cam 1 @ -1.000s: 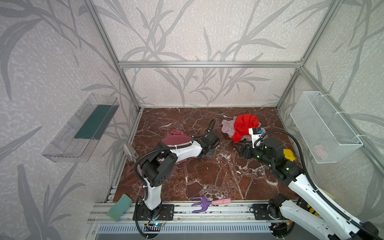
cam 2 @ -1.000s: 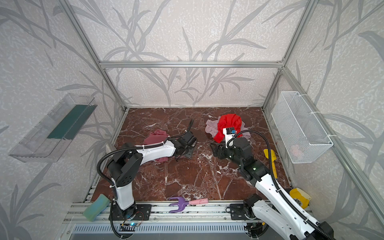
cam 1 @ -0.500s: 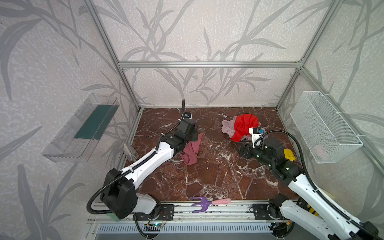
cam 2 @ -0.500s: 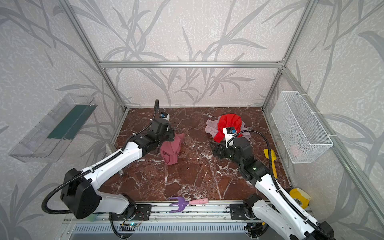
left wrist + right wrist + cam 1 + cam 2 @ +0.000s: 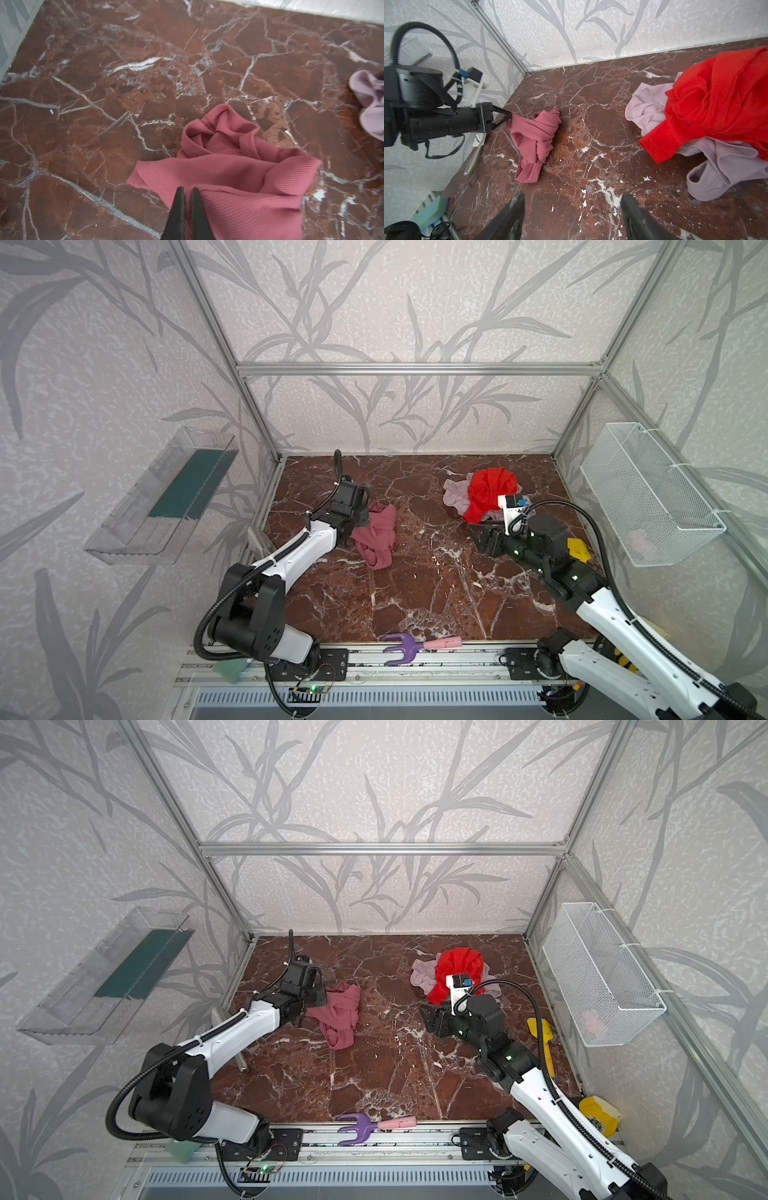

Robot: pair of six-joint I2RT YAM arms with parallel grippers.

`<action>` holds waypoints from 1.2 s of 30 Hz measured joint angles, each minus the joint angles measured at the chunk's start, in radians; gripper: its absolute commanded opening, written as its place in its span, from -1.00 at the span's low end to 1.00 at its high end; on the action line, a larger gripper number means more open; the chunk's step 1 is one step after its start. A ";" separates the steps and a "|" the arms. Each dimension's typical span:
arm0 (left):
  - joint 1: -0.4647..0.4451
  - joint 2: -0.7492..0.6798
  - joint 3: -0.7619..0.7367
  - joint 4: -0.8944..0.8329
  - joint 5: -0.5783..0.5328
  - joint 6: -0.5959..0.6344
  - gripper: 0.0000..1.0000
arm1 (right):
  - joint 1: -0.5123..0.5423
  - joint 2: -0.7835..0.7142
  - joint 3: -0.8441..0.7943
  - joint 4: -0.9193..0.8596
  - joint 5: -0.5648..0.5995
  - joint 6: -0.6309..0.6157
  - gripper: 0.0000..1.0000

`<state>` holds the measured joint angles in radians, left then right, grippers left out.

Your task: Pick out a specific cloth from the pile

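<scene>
Slip risk: left gripper [image 5: 509, 116] clenched on dusty rose cloth [image 5: 376, 537], left of frame centre.
Only a thin edge is pinched, so lifting may free it; right gripper [image 5: 571, 199] released, empty.

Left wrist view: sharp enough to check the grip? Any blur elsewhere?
Left wrist view: mildly soft, smeared toward the edges, yet ribbing on the cloth by the shut left gripper reads. Right wrist view: sharp mid-scene, the right gripper blurred in the foreground. Both top views: evenly lit, crisp.

Red-brown marble tabletop [image 5: 415, 580]: rose cloth [image 5: 376, 536], separate pile [image 5: 484, 493]
</scene>
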<state>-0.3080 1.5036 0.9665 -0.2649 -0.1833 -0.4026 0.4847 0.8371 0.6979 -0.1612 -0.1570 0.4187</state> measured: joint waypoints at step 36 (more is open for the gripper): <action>-0.216 0.005 -0.083 0.068 0.133 -0.042 -0.40 | 0.000 -0.010 0.000 -0.002 0.003 -0.001 0.45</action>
<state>-0.5236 1.5082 0.8833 -0.1970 -0.0502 -0.4450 0.4847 0.8276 0.6979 -0.1635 -0.1539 0.4175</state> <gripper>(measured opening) 0.307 0.724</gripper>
